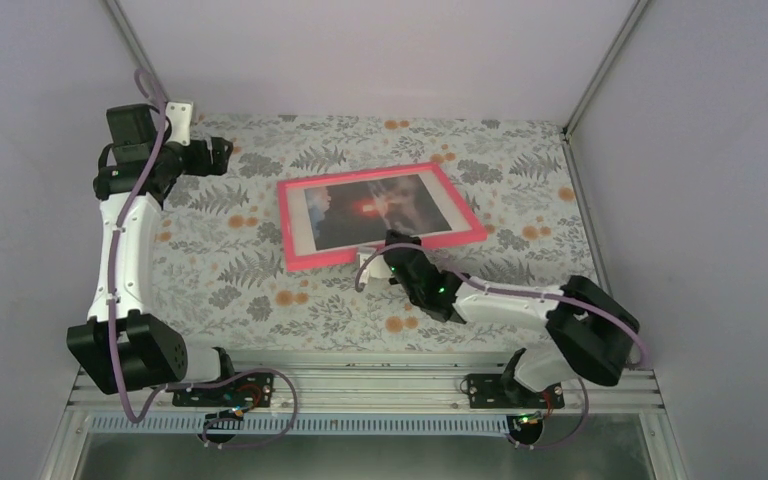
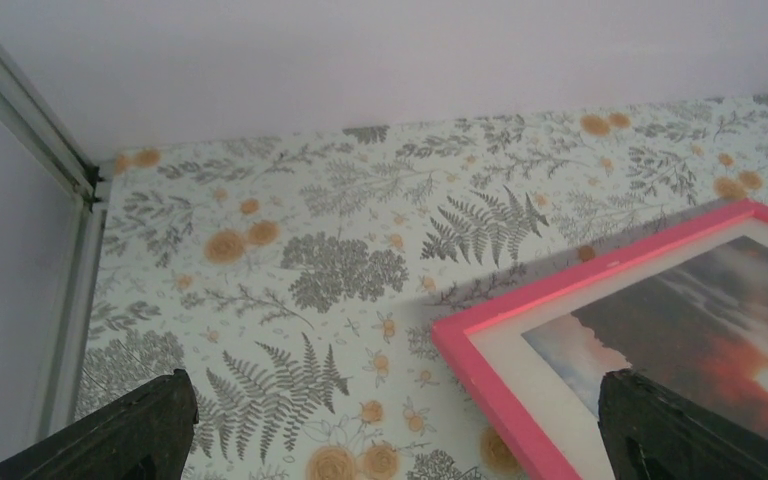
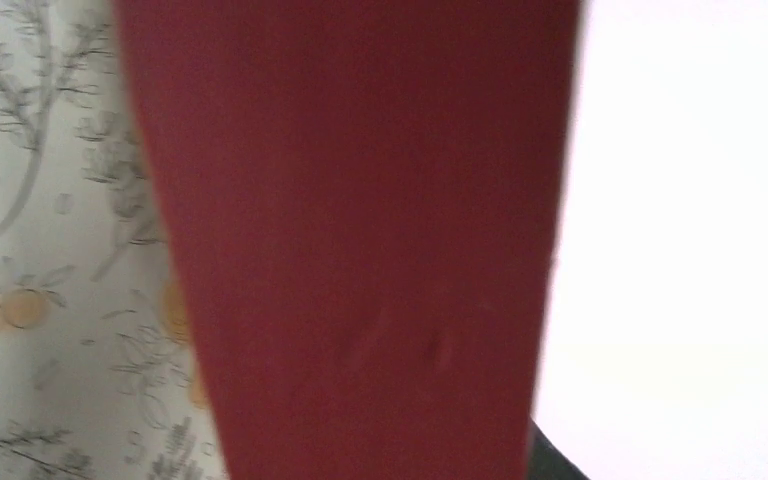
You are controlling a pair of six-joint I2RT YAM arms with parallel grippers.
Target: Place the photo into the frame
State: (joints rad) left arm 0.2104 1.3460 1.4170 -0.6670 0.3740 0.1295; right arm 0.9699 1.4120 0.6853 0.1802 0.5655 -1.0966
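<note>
photo (image 1: 370, 208): glossy dark print, flat inside thin pink rectangular frame (image 1: 358, 176) on floral cloth (image 1: 230, 270) | left gripper (image 2: 390, 440): fingers wide apart | right gripper (image 1: 392, 243): at frame's near edge, fingers hidden, cannot tell

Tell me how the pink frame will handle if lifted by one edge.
The frame looks rigid with straight edges, so it should tilt whole. Its glossy pane is probably fragile. The thin border may slip from jaws.

left of frame (image 1: 380, 216): bare tablecloth (image 1: 230, 260), passable
frame's near edge: right gripper (image 1: 392, 245) in the way
far-left corner: taken by left gripper (image 1: 224, 155)
</note>
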